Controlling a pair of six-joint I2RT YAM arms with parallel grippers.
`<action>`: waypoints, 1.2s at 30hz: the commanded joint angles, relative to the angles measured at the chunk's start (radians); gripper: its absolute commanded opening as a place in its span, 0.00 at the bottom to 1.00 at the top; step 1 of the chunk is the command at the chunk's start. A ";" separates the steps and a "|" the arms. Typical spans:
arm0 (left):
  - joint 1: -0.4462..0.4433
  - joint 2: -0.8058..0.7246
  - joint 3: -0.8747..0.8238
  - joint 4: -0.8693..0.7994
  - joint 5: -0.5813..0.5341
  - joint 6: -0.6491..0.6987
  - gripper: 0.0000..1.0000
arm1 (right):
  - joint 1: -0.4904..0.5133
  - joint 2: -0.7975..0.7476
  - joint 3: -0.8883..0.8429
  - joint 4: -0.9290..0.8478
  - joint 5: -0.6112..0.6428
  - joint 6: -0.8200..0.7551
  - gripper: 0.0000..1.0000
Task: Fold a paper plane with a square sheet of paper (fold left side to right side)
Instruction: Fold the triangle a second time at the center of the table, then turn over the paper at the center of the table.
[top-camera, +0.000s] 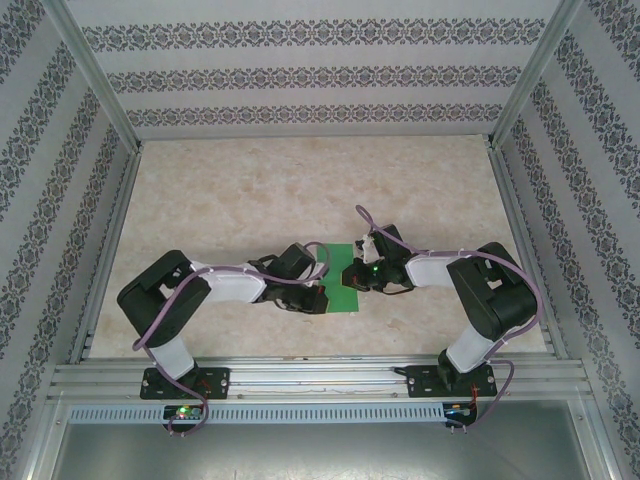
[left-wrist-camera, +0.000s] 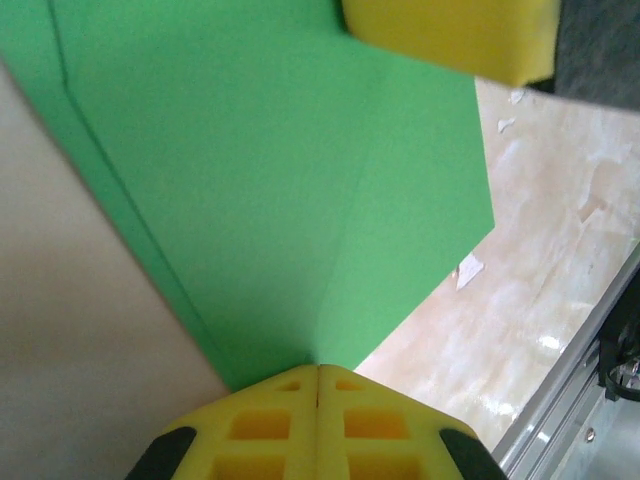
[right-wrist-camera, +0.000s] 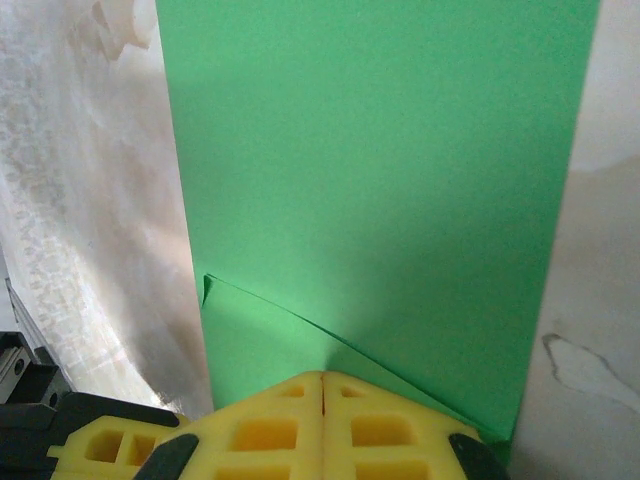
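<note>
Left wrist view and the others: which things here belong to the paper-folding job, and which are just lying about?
Belongs to the job:
- bright green sheet of paper, already creased
- left tool, shut, tip at the paper
- right tool, shut, tip at the paper

Just lying about:
- small white scraps on the marbled beige table
- silver metal rail at the table's edge

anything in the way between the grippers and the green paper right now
Nothing visible. The left gripper and the right gripper, both shut, have their fingertips directly against the square sheet of paper.
</note>
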 joint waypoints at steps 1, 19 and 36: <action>-0.020 -0.018 -0.056 -0.120 -0.006 -0.011 0.00 | -0.021 0.044 -0.023 -0.128 0.092 -0.038 0.00; 0.164 -0.201 -0.013 -0.013 0.026 -0.006 0.29 | -0.041 -0.296 0.016 -0.143 0.084 -0.010 0.35; 0.169 0.104 0.206 -0.039 0.072 0.086 0.35 | -0.232 -0.693 -0.189 -0.262 0.077 -0.047 0.64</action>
